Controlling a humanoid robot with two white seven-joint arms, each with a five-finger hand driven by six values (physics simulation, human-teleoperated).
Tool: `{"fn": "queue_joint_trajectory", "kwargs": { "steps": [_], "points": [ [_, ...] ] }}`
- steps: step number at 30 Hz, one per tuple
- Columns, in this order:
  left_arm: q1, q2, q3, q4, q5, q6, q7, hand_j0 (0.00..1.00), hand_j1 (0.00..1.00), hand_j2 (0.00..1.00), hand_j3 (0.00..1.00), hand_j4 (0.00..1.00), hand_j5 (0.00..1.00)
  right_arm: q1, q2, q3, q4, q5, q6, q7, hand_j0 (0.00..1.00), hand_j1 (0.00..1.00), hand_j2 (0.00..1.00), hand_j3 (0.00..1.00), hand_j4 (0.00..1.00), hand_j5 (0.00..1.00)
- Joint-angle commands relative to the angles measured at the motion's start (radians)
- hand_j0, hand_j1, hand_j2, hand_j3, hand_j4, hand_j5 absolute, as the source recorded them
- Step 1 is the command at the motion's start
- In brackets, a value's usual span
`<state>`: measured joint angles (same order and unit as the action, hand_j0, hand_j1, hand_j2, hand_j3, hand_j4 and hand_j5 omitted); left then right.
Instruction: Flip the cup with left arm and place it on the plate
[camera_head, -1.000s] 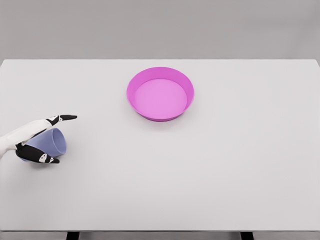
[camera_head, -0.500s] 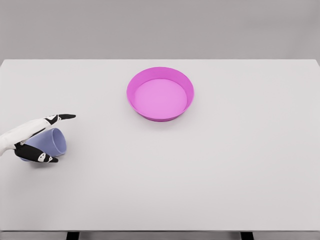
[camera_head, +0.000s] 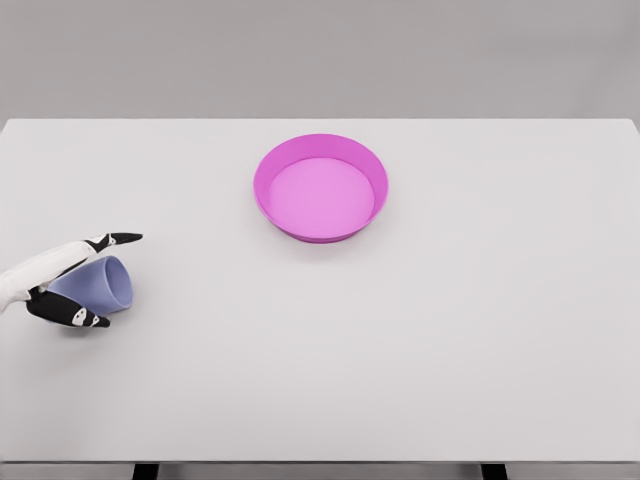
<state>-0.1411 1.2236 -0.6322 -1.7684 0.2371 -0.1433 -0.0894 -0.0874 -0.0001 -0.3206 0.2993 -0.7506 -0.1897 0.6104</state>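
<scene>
A lavender cup (camera_head: 98, 284) lies on its side near the table's left edge, its mouth facing right. My left hand (camera_head: 118, 280) comes in from the left and straddles it. The fingers (camera_head: 112, 241) stretch over the top and the thumb (camera_head: 78, 315) lies along the near side, with the hand still open around the cup. The cup's base is hidden behind the palm. A round magenta plate (camera_head: 266, 207) with a raised rim sits far off to the upper right, at the table's middle back. The right arm is out of view.
The white table (camera_head: 420, 330) spans the whole view, with its front edge at the bottom and a grey wall behind it. Only the cup and the plate stand on it.
The left hand's fingertips and thumb have drawn back slightly to the left and closer around the cup. The cup has barely shifted. The plate has not moved.
</scene>
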Motion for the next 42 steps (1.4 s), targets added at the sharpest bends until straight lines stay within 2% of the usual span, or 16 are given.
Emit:
{"fn": "queue_joint_trajectory", "kwargs": {
  "steps": [1, 30, 42],
  "points": [
    [0.002, -0.001, 0.000, 0.000, 0.002, 0.010, -0.003, 1.00, 1.00, 1.00, 1.00, 1.00, 1.00, 0.000, 0.000, 0.000, 0.000, 0.001, 0.000, 0.000, 1.00, 1.00, 1.00, 1.00, 1.00, 1.00],
    [-0.005, -0.033, 0.000, 0.000, 0.001, 0.011, -0.006, 1.00, 1.00, 1.00, 1.00, 1.00, 1.00, 0.000, 0.000, 0.000, 0.000, 0.001, 0.000, 0.000, 1.00, 1.00, 1.00, 1.00, 1.00, 1.00],
    [-0.005, -0.050, 0.000, 0.000, -0.007, 0.117, -0.004, 1.00, 1.00, 1.00, 1.00, 1.00, 1.00, 0.000, 0.000, 0.000, 0.000, 0.001, 0.000, 0.000, 1.00, 1.00, 1.00, 1.00, 1.00, 1.00]
  ]
}}
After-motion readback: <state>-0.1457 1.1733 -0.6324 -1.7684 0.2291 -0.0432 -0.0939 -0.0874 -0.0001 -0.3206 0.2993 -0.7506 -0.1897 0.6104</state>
